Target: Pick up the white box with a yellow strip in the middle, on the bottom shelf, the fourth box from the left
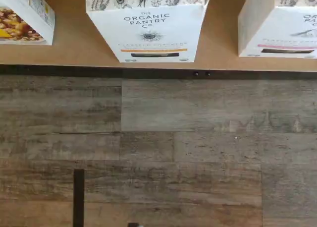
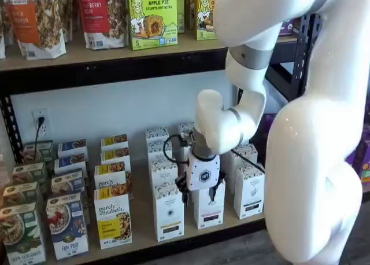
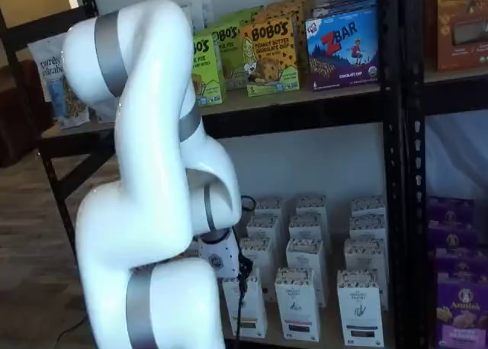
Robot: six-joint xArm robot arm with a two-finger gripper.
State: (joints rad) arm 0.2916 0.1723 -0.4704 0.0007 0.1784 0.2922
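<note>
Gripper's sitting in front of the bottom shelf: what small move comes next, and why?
Probably ease forward and down toward the white box. The wrist view shows its yellow strip centred but floor still ahead of the bottom shelf, and in a shelf view the gripper hangs in front of the row, holding nothing.

White arm [image 2: 300,132] bends down from upper right in a shelf view, elbow folded, wrist pointing straight down; gripper [image 2: 199,197] white body hangs low, black fingers [image 2: 216,191] show beneath, gap between them unclear; black cable loops beside wrist; in other shelf view gripper [image 3: 242,276] mostly hidden behind arm
</note>
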